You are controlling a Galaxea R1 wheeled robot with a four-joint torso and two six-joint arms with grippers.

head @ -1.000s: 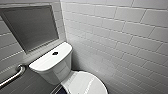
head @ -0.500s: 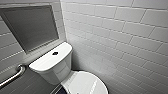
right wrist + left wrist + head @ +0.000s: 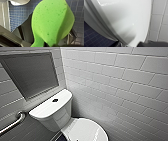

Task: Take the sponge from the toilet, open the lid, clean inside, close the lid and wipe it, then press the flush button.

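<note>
Pickup done: right gripper (image 3: 48, 43) clamped on the sponge (image 3: 52, 21), off the toilet (image 3: 53, 113), over floor tiles (image 3: 16, 16) beside it. Lid (image 3: 85, 130) lay shut. Judged remaining: opening, inside clean, wipe, flush button (image 3: 55, 100) atop the tank.

Curled green sponge (image 3: 52, 21); white toilet (image 3: 53, 114), dark flush button (image 3: 55, 100) on top.

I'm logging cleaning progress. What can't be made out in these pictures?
Front of the toilet: head view, cut off by the bottom edge.
Detail on the flush button: head view, too small.
Floor behind the sponge: right wrist view, sponge covers it.
</note>
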